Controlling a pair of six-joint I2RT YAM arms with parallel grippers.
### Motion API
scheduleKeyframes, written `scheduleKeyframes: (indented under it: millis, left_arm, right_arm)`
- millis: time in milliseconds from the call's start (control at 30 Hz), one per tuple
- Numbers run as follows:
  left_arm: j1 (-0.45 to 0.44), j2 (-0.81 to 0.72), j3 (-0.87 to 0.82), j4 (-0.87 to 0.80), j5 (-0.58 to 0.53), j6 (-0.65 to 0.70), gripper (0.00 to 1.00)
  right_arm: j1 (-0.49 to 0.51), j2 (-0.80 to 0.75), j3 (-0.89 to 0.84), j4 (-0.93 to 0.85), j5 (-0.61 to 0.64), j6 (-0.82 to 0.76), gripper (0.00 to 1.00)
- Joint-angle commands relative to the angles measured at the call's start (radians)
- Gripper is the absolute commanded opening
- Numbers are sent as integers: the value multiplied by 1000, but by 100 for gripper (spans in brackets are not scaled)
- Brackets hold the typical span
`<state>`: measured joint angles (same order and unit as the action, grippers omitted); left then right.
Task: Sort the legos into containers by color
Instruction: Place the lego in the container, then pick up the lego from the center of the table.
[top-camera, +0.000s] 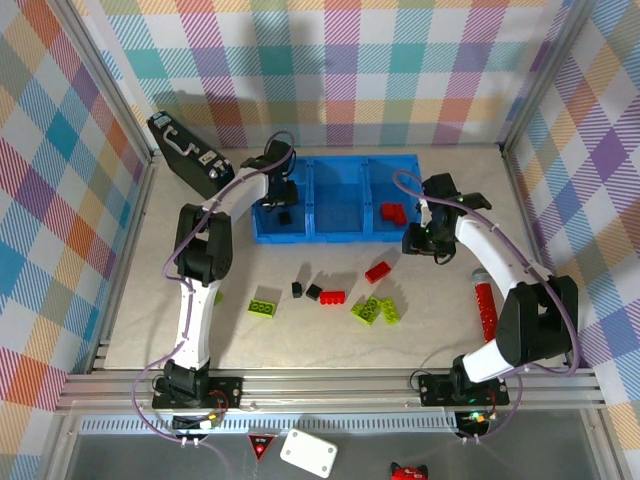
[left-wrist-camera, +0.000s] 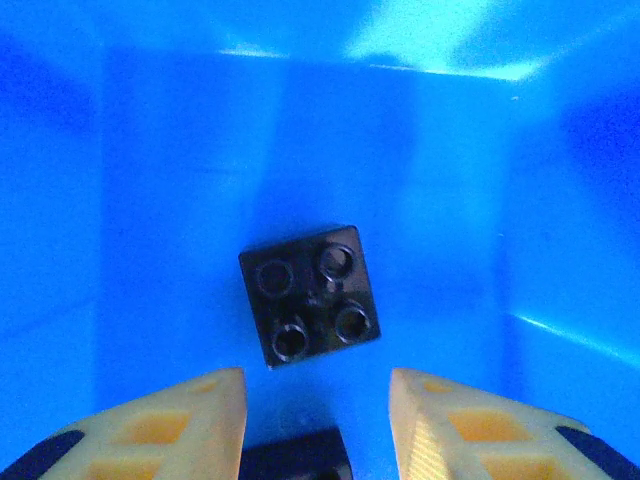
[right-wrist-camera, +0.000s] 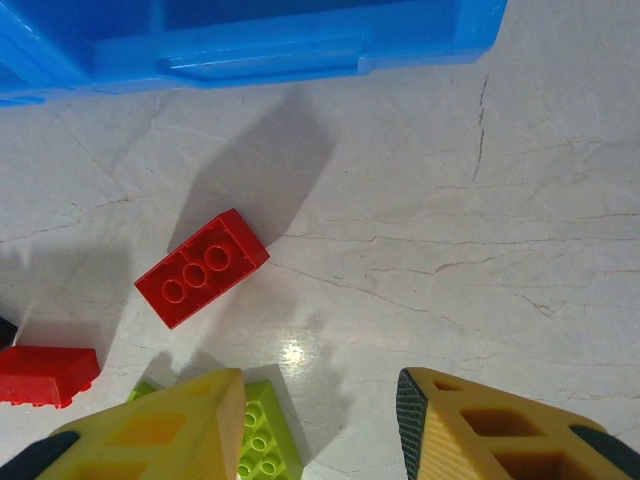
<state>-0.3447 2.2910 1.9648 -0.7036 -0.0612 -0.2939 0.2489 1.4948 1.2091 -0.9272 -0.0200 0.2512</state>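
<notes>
The containers are one blue tray (top-camera: 345, 235) of three compartments. My left gripper (top-camera: 283, 195) hangs in the left compartment. In the left wrist view it (left-wrist-camera: 318, 380) is open, and a black lego (left-wrist-camera: 310, 295) lies loose on the blue floor just beyond the fingertips. A second dark piece (left-wrist-camera: 295, 455) sits low between the fingers, clear of the right one. Red legos (top-camera: 392, 212) lie in the right compartment. My right gripper (top-camera: 418, 243) is open and empty over the table by the tray's front right corner (right-wrist-camera: 260, 55). Near it lie a red lego (right-wrist-camera: 203, 267) and a lime lego (right-wrist-camera: 265, 440).
Loose on the table in front of the tray are a lime brick (top-camera: 265, 305), two black bricks (top-camera: 305, 291), red bricks (top-camera: 332, 298) (top-camera: 377, 271) and a lime pair (top-camera: 375, 311). A long red strip (top-camera: 484, 305) lies at right. A black case (top-camera: 185, 150) stands back left.
</notes>
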Motion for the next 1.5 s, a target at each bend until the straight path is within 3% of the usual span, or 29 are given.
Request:
scheduleKeyframes:
  millis: [0, 233, 633, 900, 1133, 1233, 1467]
  left_arm:
    - [-5, -126, -33, -2, 9, 16, 41]
    - [-7, -273, -146, -15, 36, 41, 41]
    - [1, -588, -496, -47, 87, 76, 40]
    - [63, -751, -642, -102, 158, 139, 40]
    - [138, -809, -701, -149, 115, 256, 40]
    - [152, -833, -757, -80, 110, 290, 40]
    - [204, -820, -790, -31, 95, 263, 40]
  right_arm:
    - [10, -25, -9, -5, -23, 17, 46]
    - [46, -25, -23, -13, -13, 14, 46]
    - [109, -7, -48, -4, -8, 38, 46]
    - [140, 30, -71, 99, -49, -83, 50]
    - [191, 96, -56, 140, 23, -168, 54]
    - [201, 122, -43, 140, 33, -187, 56]
    - [237, 193, -12, 133, 52, -207, 63]
